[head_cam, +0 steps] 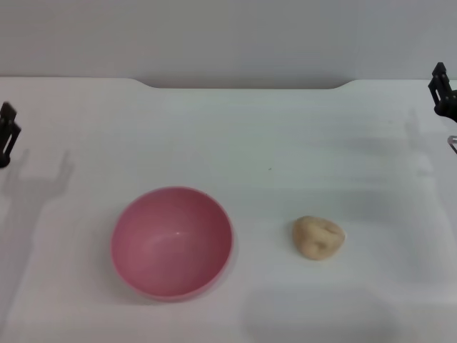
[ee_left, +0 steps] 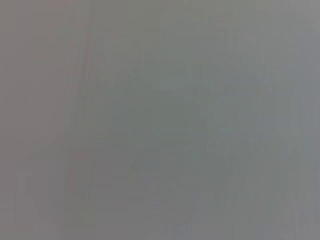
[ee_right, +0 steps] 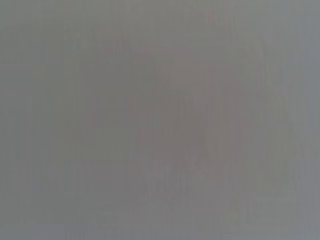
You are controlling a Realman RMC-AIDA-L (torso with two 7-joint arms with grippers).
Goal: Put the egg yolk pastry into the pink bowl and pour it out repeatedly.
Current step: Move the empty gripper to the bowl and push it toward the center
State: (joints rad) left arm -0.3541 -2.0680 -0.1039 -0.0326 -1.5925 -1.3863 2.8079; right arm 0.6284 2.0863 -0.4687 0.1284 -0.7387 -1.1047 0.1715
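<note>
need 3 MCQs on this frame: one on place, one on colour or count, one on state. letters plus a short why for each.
1. Where does the egg yolk pastry lie?
A. inside the bowl
B. on the table to the robot's right of the bowl, apart from it
C. held in a gripper

2. What colour is the bowl?
A. blue
B. green
C. pink

3. What is the state of the pink bowl?
A. upright and empty
B. tipped over on its side
C. upright with the pastry in it

Answers:
1 B: the head view shows the pastry resting on the white table with bare surface between it and the bowl.
2 C: inside and rim are plainly pink.
3 A: its opening faces up and nothing lies inside.

The left gripper and the right gripper sit at the table's far edges, away from both things.
</note>
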